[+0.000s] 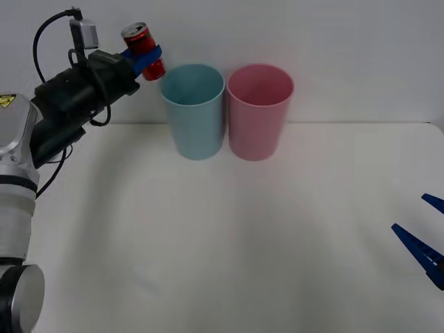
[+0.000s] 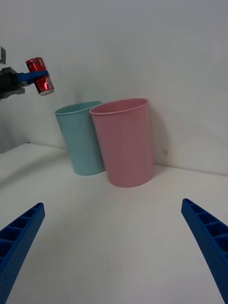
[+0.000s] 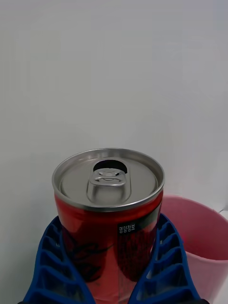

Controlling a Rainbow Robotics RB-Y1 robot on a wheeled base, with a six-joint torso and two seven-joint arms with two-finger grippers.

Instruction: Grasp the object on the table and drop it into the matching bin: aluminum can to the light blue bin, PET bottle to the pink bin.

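Bright, even light w/ soft shadows under the bins [image 1: 229, 114]; faint glare on can top [image 3: 108, 178].

Small red aluminium can [image 3: 108, 223]: glossy painted wall, brushed silver metal top. Ribbed blue plastic fingers [image 3: 52, 266] matt. Light blue [image 1: 193, 111] and pink [image 1: 259, 111] round plastic bins smooth, satin. White table [image 1: 229, 243] matt.

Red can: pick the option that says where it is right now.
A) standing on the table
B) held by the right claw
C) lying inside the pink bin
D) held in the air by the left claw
D: the left claw is shut on the red can, holding it up off the table, beside the light blue bin.
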